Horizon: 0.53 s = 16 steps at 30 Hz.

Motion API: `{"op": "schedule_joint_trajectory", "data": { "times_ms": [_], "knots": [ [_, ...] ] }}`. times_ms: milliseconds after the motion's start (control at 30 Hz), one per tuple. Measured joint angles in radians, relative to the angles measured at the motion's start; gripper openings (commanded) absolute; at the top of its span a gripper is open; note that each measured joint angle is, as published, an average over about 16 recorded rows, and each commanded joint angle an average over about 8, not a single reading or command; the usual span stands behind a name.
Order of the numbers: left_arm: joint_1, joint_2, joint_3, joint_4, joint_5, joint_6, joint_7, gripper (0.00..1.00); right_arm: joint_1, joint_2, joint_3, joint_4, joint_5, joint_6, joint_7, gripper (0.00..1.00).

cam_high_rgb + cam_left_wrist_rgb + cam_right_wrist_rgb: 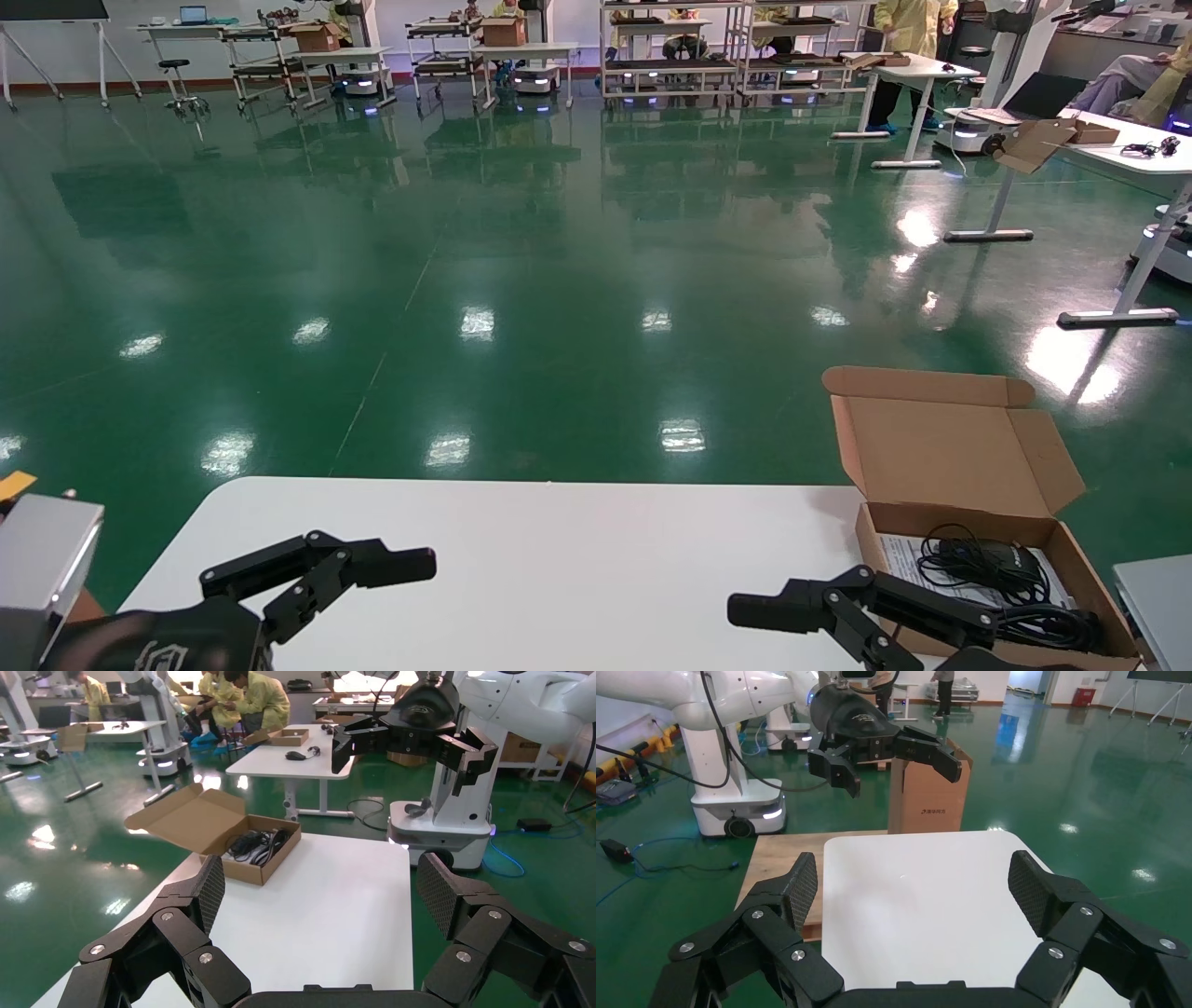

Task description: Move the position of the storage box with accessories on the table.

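Both tools spread wide over the white counter, gripping nothing: left tool near the robot's left corner, right tool just beside the storage box. Box at the counter's right edge, lid up, holding black power adapter with cables on white paper.

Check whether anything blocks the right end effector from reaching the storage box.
Nothing visible does. The right end effector hovers open beside the storage box, with only bare table near them. The left end effector is far off.
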Motion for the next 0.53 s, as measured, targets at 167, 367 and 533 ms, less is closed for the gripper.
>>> {"op": "schedule_joint_trajectory", "data": {
  "times_ms": [167,367,533],
  "knots": [
    [0.0,0.0,0.0,0.0,0.0,0.0,0.0,1.0,0.0,0.0,0.0,0.0,0.0,0.0,0.0,1.0],
    [0.0,0.0,0.0,0.0,0.0,0.0,0.0,1.0,0.001,0.0,-0.001,-0.001,0.0,0.001,0.0,1.0],
    [0.0,0.0,0.0,0.0,0.0,0.0,0.0,1.0,0.001,0.0,-0.001,-0.001,0.0,0.001,0.0,1.0]
  ]
}}
